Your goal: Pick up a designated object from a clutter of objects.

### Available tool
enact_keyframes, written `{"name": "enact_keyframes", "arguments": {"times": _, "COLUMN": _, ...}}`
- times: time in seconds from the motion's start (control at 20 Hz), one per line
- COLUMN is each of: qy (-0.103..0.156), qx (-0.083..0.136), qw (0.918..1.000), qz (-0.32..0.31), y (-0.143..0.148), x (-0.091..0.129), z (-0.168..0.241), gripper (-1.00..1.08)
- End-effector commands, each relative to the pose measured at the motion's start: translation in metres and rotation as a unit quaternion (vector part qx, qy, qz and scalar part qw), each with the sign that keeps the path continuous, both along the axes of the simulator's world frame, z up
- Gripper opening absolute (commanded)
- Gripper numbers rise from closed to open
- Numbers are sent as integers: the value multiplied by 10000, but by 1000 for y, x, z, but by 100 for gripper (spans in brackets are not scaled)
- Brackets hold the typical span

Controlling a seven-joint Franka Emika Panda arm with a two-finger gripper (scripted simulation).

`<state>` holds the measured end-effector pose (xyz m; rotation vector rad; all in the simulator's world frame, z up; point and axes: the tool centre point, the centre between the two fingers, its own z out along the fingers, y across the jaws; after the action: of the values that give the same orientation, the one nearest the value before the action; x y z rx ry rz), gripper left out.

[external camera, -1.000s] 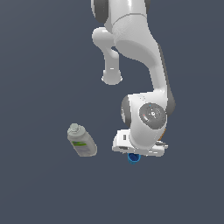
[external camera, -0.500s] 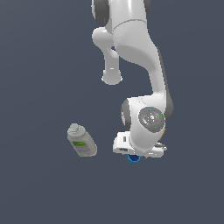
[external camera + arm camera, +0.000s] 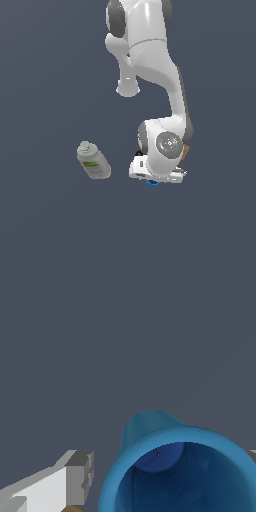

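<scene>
in the exterior view the white arm (image 3: 150, 75) is bending down over the dark floor (image 3: 45, 60), and its hand is covering most of the clutter. only a small part of the blue cup (image 3: 152, 182) is showing under the gripper (image 3: 156, 176). a brown box (image 3: 185, 151) is peeking out just beside the wrist. the whitish bottle (image 3: 93, 160) with green label is lying well apart, toward the exterior view's left.

in the wrist view the blue cup (image 3: 182, 468) is standing upright with its open mouth facing the camera, between the fingers. one grey fingertip (image 3: 80, 476) is staying beside the cup wall, not clearly touching it. i cannot tell if the fingers are gripping it.
</scene>
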<state>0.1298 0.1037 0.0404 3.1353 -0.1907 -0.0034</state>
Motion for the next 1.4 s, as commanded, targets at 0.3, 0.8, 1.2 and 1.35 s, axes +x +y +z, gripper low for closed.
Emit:
{"name": "enact_keyframes", "arguments": {"times": 0.3, "qy": -10, "qx": 1, "qw": 10000, "qz": 0, "y": 0, "x": 1, "z": 0, "gripper": -100}}
{"name": "enact_keyframes", "arguments": {"times": 0.8, "qy": -10, "qx": 1, "qw": 10000, "qz": 0, "y": 0, "x": -2, "z": 4, "gripper": -100}}
{"name": "enact_keyframes", "arguments": {"times": 1.2, "qy": -10, "qx": 1, "qw": 10000, "qz": 0, "y": 0, "x": -18, "z": 29, "gripper": -100}}
{"name": "enact_keyframes", "arguments": {"times": 1.35, "qy": -10, "qx": 1, "qw": 10000, "qz": 0, "y": 0, "x": -28, "z": 45, "gripper": -100}}
